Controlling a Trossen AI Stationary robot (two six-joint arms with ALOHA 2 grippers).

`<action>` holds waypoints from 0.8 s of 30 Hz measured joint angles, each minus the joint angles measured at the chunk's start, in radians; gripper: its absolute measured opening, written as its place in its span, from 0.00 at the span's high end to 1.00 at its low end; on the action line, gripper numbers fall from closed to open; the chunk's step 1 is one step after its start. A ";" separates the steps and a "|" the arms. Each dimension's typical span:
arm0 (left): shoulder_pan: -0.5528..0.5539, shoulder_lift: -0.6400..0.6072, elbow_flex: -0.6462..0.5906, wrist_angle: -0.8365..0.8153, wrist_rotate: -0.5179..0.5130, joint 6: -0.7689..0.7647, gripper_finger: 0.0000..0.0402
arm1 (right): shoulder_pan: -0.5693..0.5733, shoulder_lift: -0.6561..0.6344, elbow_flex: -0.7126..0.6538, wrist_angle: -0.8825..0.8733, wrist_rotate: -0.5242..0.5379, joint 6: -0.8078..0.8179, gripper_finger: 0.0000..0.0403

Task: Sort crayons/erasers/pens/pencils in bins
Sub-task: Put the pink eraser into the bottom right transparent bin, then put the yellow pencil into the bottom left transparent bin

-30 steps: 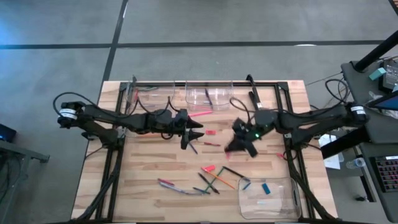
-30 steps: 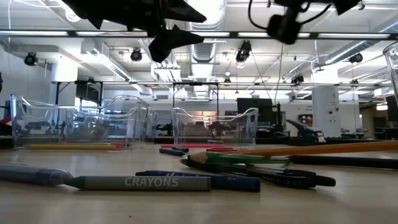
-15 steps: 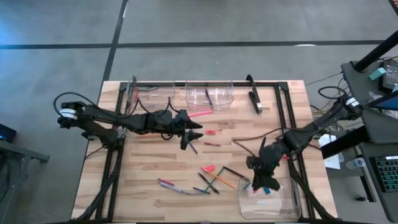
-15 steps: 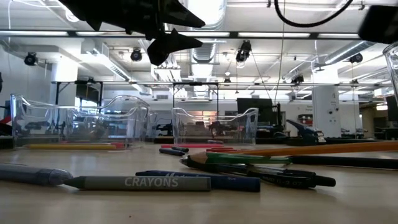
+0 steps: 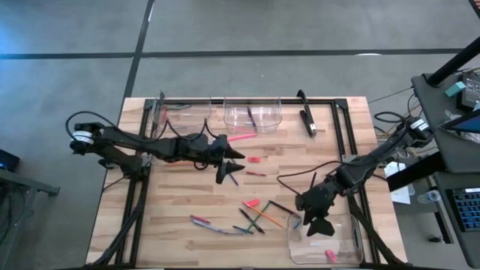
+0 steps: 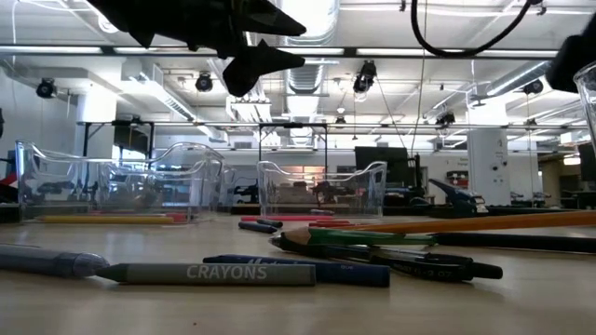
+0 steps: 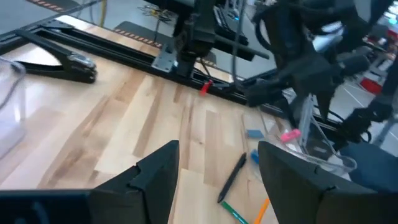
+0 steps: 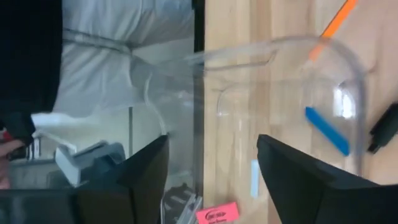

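My right gripper, spread empty, hovers over the near bin holding two erasers; left gripper open; many pens left beside it.

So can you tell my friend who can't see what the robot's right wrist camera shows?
The right gripper hangs open over a clear bin on the wooden table. A pink eraser and a blue eraser lie inside.
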 joint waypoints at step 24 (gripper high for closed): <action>-0.044 0.359 0.362 -0.529 0.273 0.545 0.50 | -0.193 -0.060 0.142 -0.081 0.285 -0.282 0.43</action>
